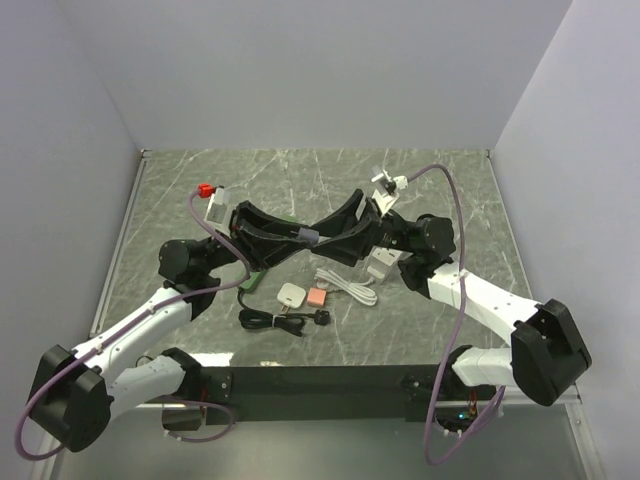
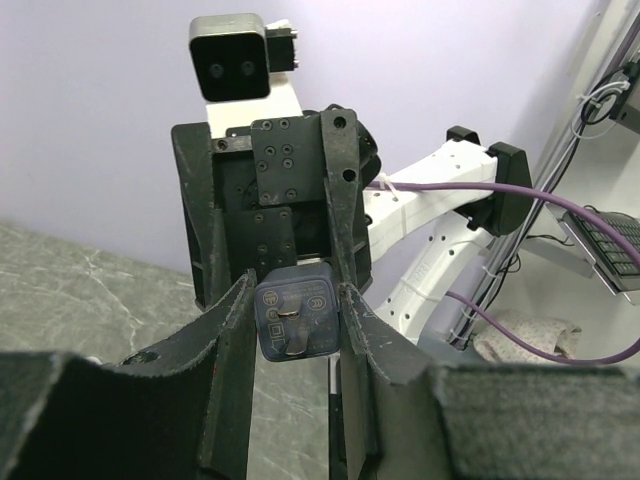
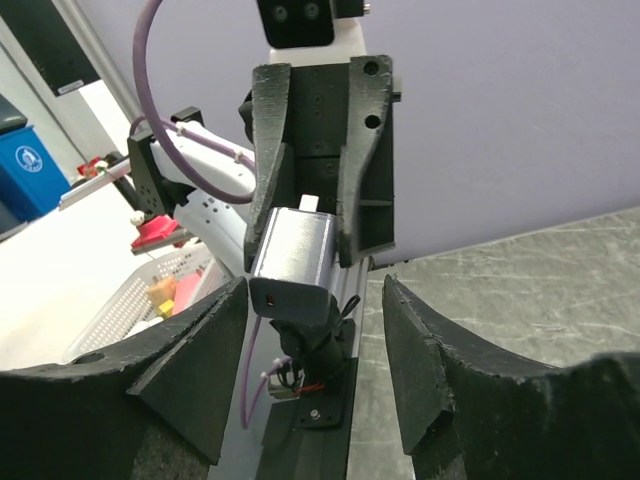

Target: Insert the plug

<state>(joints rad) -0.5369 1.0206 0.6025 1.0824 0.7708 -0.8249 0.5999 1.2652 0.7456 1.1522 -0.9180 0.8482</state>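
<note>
The plug is off the table, pinched in the left gripper, whose two fingers press on its flat sides at the centre of the left wrist view. Its two metal prongs face back toward that wrist camera. Its long axis therefore runs along the left gripper's reach, and its blunt dark end points straight at the right gripper.

In the overhead view the two arms cross in the middle of the frame, above the marble surface, hands meeting tip to tip. The right gripper is unclenched. In the right wrist view its pads stand either side of the plug body with a gap showing only on the right side, touching nothing.

The left arm alone carries the plug, and the right hand is free and lined up end-on with it. The likely step is a handover or regrasp, which calls for the right jaws to close square on the body and leave the prongs bare. A white power strip can be made out on the table under the right arm.
</note>
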